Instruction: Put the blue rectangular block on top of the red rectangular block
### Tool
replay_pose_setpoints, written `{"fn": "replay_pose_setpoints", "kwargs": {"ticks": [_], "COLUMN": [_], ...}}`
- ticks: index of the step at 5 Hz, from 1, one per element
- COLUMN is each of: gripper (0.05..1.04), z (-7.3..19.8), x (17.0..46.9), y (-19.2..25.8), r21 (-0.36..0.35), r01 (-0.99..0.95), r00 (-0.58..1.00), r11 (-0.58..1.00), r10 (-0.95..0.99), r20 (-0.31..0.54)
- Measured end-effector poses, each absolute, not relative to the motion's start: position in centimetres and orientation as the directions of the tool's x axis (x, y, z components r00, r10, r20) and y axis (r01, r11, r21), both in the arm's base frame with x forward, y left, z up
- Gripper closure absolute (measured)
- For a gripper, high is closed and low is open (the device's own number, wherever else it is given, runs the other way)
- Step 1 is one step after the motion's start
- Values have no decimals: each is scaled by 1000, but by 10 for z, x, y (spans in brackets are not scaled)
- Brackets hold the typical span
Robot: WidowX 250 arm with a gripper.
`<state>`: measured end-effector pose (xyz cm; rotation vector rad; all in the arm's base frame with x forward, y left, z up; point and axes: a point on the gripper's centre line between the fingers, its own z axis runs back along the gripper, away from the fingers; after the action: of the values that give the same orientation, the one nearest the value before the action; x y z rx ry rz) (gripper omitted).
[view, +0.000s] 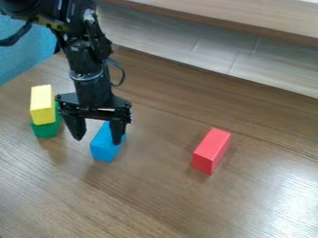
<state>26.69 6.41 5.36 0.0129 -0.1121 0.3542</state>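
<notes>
Getting a grip on the blue block (104, 148) looks like the step in hand, so I'd call this pretty early in the job. It's on the table (155, 197) right at the gripper (98, 139), well apart from the red block (211, 151), so no stacking done yet.

Red is lying long side down, which I'd guess makes it a decent, steady base for blue. Blue's lying lengthwise too, so it should go on flat if the two get lined up. The yellow block (42, 104) sits on the green block (46, 129) off to the view's left; not part of this job, but close enough to the gripper that I'd watch for a bump.

As for the arm (91, 60), it comes in from the upper left and hangs down pretty much upright, gripper pointing at the table. The jaws are spread wide and not clamped on anything: one finger is in front of blue, the other off toward the yellow/green pair. I'd centre them over blue before squeezing, or it might get nudged or twisted.
</notes>
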Motion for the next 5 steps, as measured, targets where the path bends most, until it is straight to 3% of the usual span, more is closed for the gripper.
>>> {"fn": "replay_pose_setpoints", "kwargs": {"ticks": [2, 3, 4, 5], "gripper": [141, 388, 505, 506], "z": [39, 34, 34, 35], "x": [269, 271, 273, 275], "y": [64, 66, 64, 57], "r21": [8, 11, -12, -43], "r01": [-365, -382, -390, -381], "r00": [928, 921, 915, 918], "r11": [931, 924, 921, 924], "r10": [363, 379, 389, 384], "r20": [88, 94, 102, 98]}}
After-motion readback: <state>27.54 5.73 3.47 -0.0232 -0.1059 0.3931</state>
